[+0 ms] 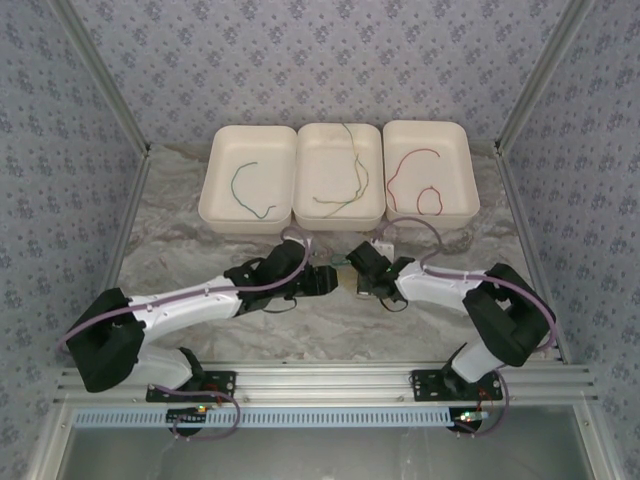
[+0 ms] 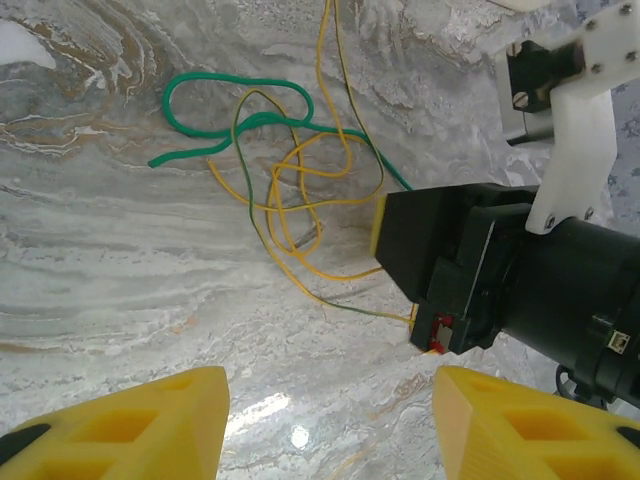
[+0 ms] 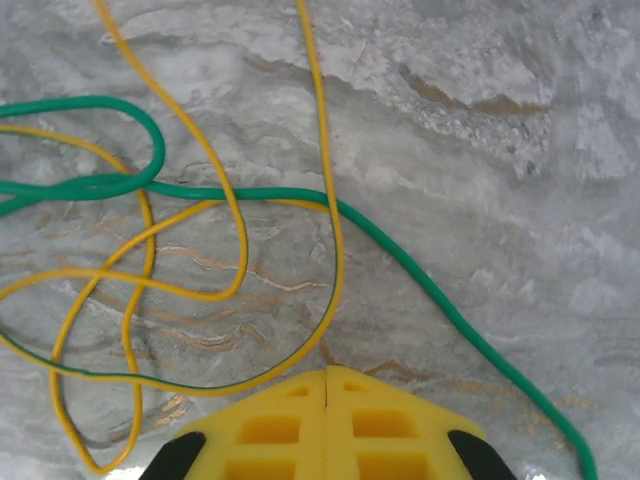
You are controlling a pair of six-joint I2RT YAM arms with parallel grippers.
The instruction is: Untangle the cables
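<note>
Both arms are nose to nose at the middle of the table (image 1: pixel 180 250), right over a knot of cables (image 2: pixel 290 190), while single strands lie sorted in the white trays (image 1: pixel 320 160) at the back. The right tool (image 3: pixel 328 372) is clamped shut, tips pressed down at the bottom of a loop of yellow cable (image 3: pixel 235 240). Here's the catch: I cannot tell whether that strand is actually pinched or lying just outside the tips. If it's a miss, a lift brings up nothing. If it's a catch, watch the green cable (image 3: pixel 400 250). It crosses that yellow run and curls round on itself off to the side, so a straight pull looks likely to cinch the crossings tighter. It could also drag the whole bundle across the table rather than free one wire. The left tool (image 2: pixel 330 400) hovers with its fingers partly open, bare table between them, gripping nothing, so nothing anchors the rest of the knot. And the two tools sit very near each other. A careless swing by either risks a bump, or a thin wire snagging on the right tool's body.
</note>
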